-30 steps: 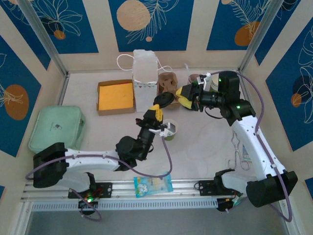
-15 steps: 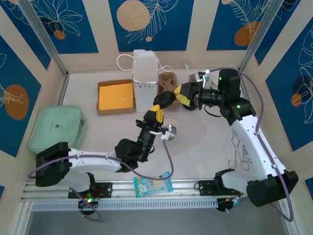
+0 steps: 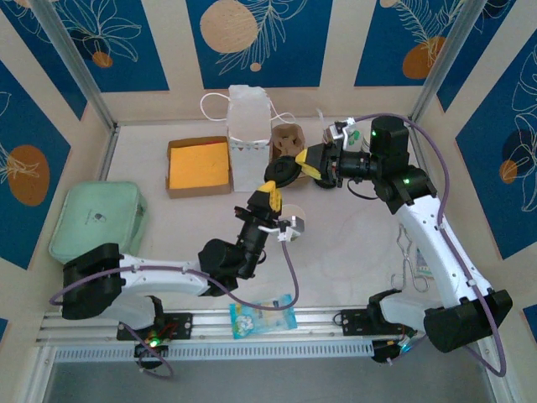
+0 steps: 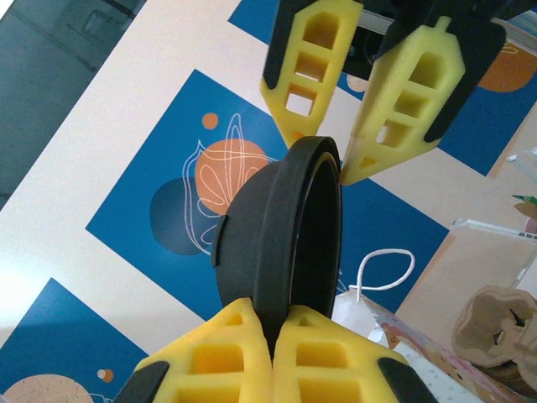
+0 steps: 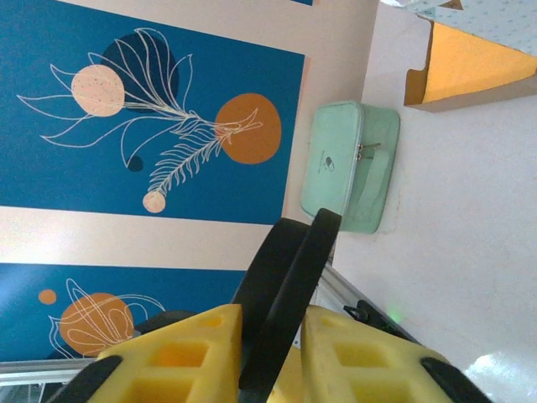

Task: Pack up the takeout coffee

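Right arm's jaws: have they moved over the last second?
Yes. The right jaws closed partway and now straddle the black lid.

Top external view high above and behind the arm bases, looking down on the whole table [image 3: 352, 243], left wrist view close on the black lid [image 4: 277, 235], tilted up at the wall panels [image 4: 168, 193], right wrist view as close, facing the green case [image 5: 348, 164], all three sharing the lid
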Motion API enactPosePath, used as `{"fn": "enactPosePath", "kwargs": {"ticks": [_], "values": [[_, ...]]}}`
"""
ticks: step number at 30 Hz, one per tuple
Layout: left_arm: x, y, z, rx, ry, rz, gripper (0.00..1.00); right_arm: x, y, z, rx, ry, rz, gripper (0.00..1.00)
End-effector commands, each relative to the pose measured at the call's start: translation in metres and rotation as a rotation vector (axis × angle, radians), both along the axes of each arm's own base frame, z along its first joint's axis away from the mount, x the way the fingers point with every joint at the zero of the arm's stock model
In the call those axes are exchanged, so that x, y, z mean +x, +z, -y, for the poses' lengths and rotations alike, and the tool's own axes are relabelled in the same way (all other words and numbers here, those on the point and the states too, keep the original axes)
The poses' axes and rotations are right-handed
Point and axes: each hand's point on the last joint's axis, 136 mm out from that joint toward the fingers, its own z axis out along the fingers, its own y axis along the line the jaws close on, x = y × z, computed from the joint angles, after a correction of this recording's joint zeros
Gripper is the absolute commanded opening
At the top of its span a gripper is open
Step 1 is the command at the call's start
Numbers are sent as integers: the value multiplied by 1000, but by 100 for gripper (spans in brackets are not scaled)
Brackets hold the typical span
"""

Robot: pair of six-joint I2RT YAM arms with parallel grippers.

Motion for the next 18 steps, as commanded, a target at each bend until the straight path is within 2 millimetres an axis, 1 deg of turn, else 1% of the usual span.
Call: {"fn": "enactPosePath", "kwargs": {"ticks": [1, 8, 10, 13, 18], "values": [[-5, 8, 5, -17, -18, 30, 0, -8, 10, -3, 10, 40, 24, 20], [-5, 1, 12, 24, -15, 38, 0, -12, 13, -4, 16, 47, 34, 13], [-4, -2, 13, 38, -12, 38, 7, -13, 14, -3, 17, 48, 40, 13], [-4, -2, 13, 38, -11, 36, 10, -14, 15, -3, 15, 49, 47, 11], [-5, -2, 14, 47, -12, 43, 9, -17, 14, -3, 12, 57, 52, 11]]}}
